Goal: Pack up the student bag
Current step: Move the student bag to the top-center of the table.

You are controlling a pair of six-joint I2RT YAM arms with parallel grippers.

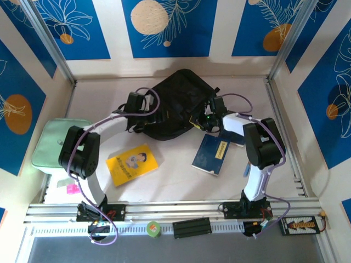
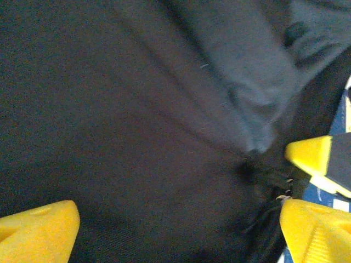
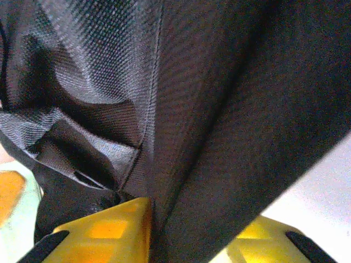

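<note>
At the near edge, a metal rail (image 1: 175, 208) carries both bases, with a green tape roll (image 1: 153, 228) just in front of it. The left arm (image 1: 79, 150) bends at the elbow and reaches forward and inward. The left fingers (image 2: 38, 233) are spread wide over dark fabric and hold nothing. The right arm (image 1: 263, 145) folds inward the same way. The right fingers (image 3: 109, 230) are closed on a thick fold of the student bag (image 1: 175, 101).

On the pale desk (image 1: 170, 181), a yellow book (image 1: 131, 163) and a blue book (image 1: 211, 154) lie between the arms. A mint-green pouch (image 1: 57, 142) sits at the left edge. The bag lies at the far middle, between the two wrists. Blue wall panels (image 1: 164, 22) with white leaves and orange circles enclose the space.
</note>
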